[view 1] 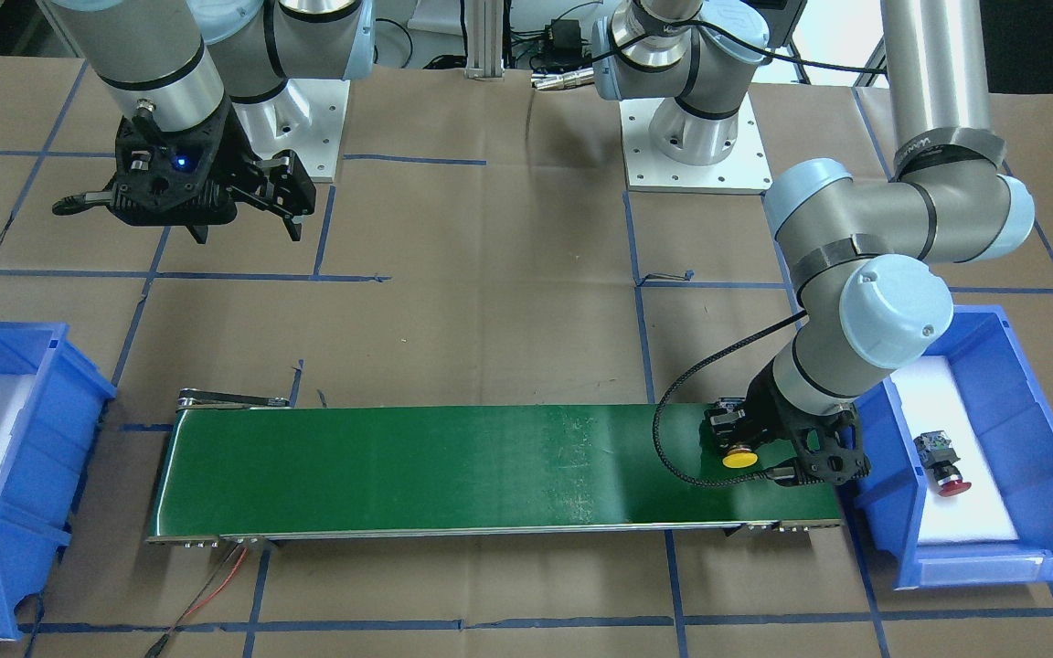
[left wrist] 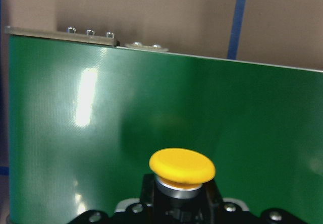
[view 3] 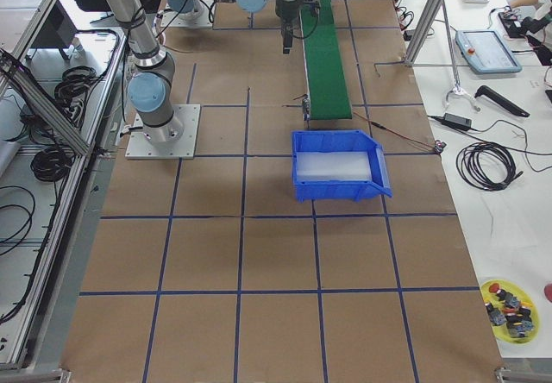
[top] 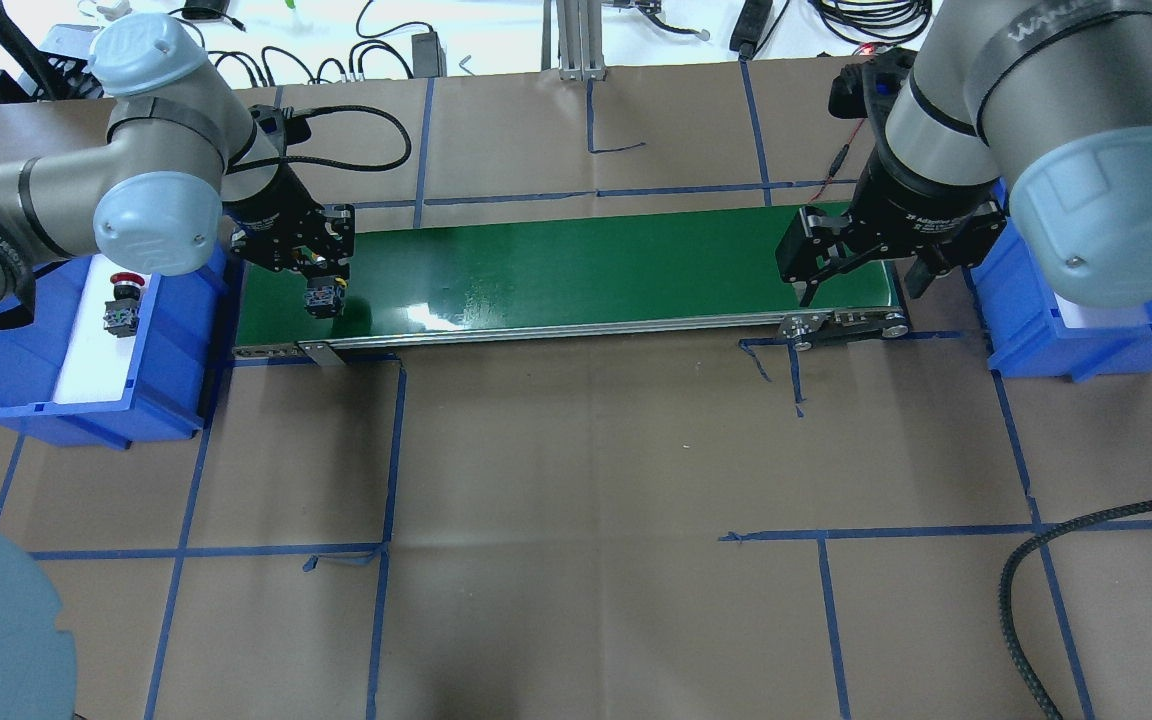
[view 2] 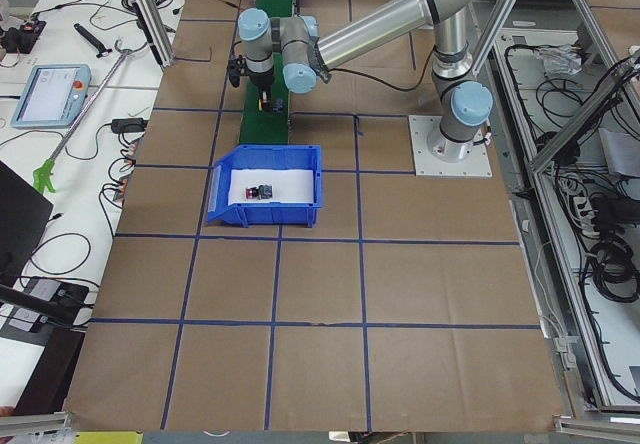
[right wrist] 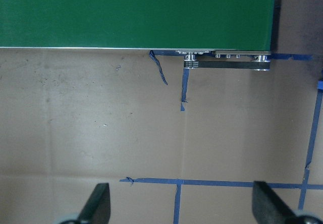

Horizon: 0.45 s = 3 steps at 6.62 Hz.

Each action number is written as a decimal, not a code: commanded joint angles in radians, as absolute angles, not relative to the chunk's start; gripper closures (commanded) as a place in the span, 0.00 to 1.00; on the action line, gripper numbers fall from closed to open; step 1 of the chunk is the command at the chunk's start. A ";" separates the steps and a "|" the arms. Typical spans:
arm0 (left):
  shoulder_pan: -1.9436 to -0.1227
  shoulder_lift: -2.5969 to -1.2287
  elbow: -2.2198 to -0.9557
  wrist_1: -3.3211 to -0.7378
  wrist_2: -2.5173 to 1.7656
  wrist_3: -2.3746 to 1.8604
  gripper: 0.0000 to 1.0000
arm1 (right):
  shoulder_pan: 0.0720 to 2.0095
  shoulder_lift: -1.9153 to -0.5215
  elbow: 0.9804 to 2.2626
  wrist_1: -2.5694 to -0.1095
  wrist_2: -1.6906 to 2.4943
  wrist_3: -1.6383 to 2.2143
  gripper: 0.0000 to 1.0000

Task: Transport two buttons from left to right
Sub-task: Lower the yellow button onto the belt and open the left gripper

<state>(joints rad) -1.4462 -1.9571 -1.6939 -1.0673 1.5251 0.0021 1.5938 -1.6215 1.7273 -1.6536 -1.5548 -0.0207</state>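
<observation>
Currently you'll see the left gripper closed on the yellow button, its fingers clamped on the dark body. It holds the button over the green conveyor belt, at the end beside the left blue bin. You can't tell from these views whether the button touches the belt. The red button lies on its side on the white pad inside that bin, apart from both grippers. The right gripper hangs above the table beside the belt's opposite end, its fingers spread wide with nothing between them.
</observation>
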 commanded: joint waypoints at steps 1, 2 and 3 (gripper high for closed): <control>-1.447 -1.973 -1.694 -1.030 1.529 0.002 0.95 | 1.594 -1.621 1.727 -1.654 -1.557 -0.020 0.00; -1.447 -1.973 -1.689 -1.020 1.529 0.002 0.75 | 1.594 -1.621 1.727 -1.654 -1.557 -0.020 0.00; -1.447 -1.977 -1.692 -1.003 1.529 -0.008 0.15 | 1.594 -1.621 1.727 -1.654 -1.560 -0.018 0.00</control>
<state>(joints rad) -1.4465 -1.9730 -1.6913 -1.0217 1.5292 -0.0006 1.5938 -1.6214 1.7273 -1.6536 -1.5577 -0.0195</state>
